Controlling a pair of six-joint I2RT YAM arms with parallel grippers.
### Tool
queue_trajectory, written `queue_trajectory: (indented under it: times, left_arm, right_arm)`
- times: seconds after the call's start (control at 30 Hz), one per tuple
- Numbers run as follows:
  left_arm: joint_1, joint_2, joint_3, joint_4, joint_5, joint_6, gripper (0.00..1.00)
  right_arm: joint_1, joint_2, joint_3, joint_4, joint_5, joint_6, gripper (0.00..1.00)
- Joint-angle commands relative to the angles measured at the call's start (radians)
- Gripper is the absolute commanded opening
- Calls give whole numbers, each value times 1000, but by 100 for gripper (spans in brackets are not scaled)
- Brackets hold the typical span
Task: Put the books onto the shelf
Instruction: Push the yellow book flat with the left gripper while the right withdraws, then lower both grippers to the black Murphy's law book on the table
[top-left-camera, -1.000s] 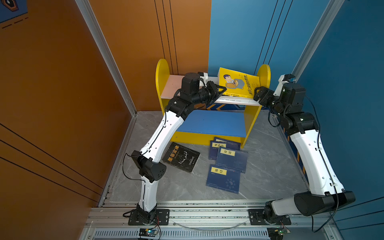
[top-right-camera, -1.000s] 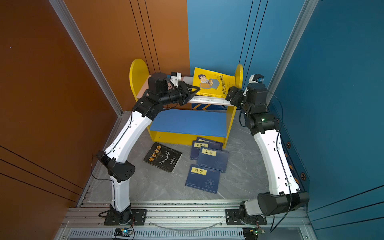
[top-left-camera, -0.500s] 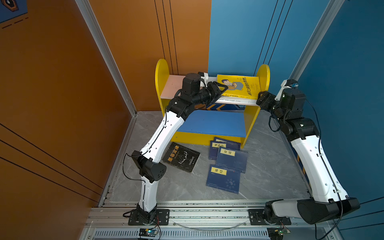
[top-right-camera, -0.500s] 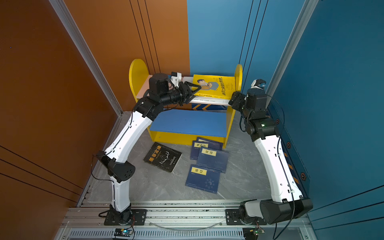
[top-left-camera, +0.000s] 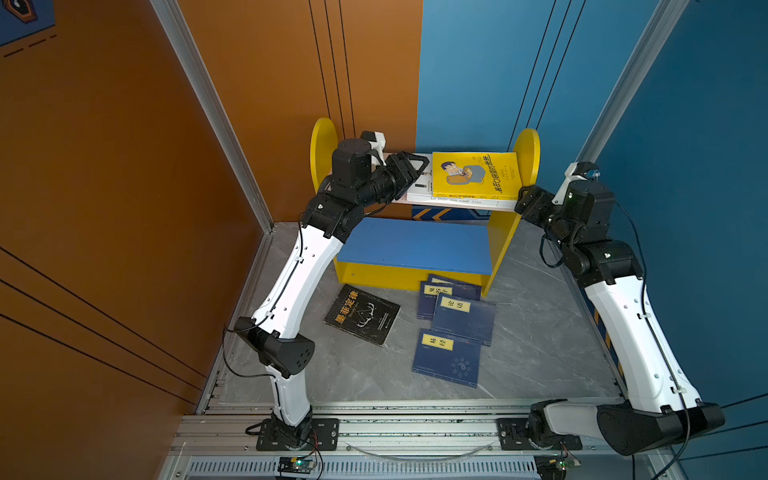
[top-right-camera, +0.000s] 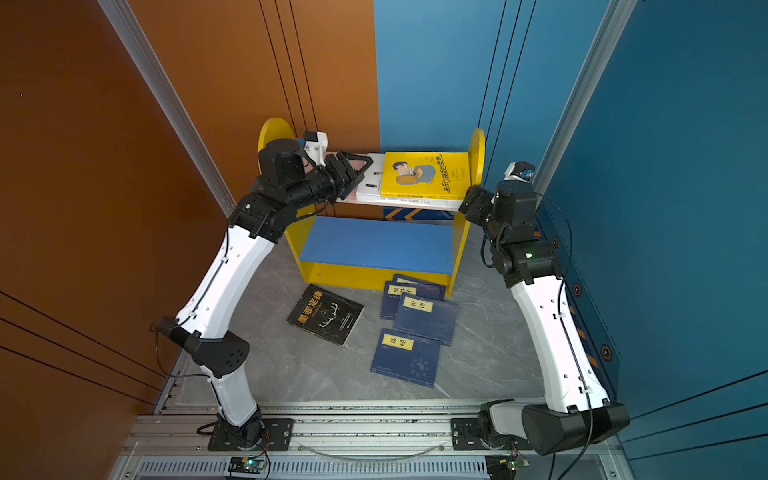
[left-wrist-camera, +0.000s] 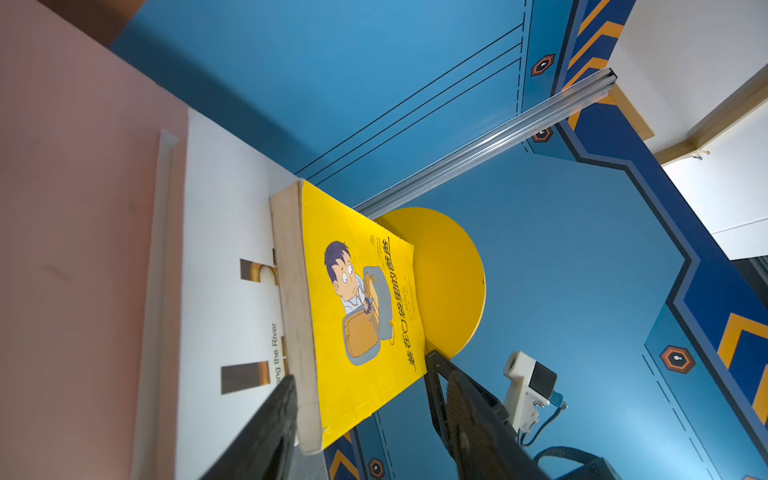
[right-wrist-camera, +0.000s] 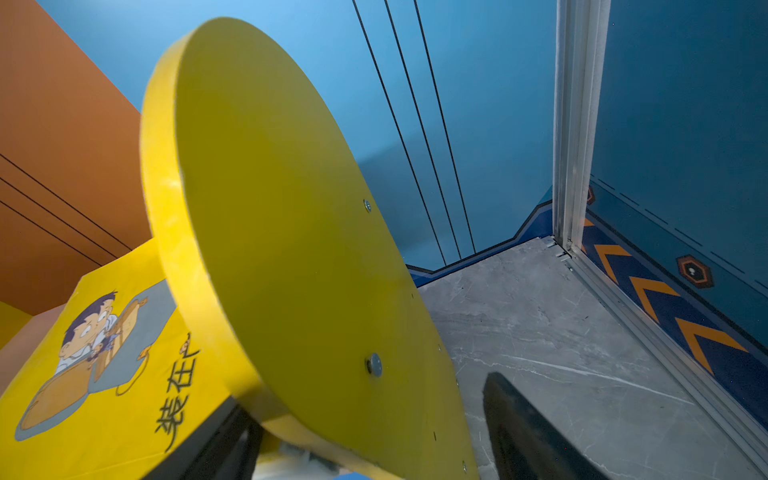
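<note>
Yellow bk (top-left-camera: 473, 176) flat on white bk (top-left-camera: 457, 202), shelf (top-left-camera: 411, 245) top board, right end | L gripper (top-left-camera: 419, 171) fingers apart at its left edge | R gripper (top-left-camera: 523, 200) fingers apart astride right panel (top-left-camera: 527, 151) | black bk (top-left-camera: 362, 316) + 4 navy bks (top-left-camera: 463, 318) on floor (top-left-camera: 540, 332) near shelf

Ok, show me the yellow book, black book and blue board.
yellow book (left-wrist-camera: 361, 311), left wrist view, front cover
black book (top-left-camera: 363, 315), in a top view, cover middle
blue board (top-left-camera: 415, 246), in a top view, bare middle

Robot lab booth: orange and blue panels (top-left-camera: 104, 187), aluminium rails (top-left-camera: 415, 432).
</note>
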Motion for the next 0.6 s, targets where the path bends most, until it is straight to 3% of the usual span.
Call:
queue_trajectory:
  times: [0.0,0.23,0.37,0.57]
  left_arm:
    - [-2,-64,-32,-5,-27,127,62]
    - [12,-255,-230,-5,-5,286,69]
    - [31,-448,-509,7,-127,310,72]
    - [70,-750,-912,-4,-330,232,73]
  right_arm:
    - [3,-29,8,-68,-60,-22,85]
    - [22,-93,42,-105,-218,-35,87]
    - [73,-149,0,-151,-259,-27,88]
    - [207,-238,-125,-189,-199,-3,95]
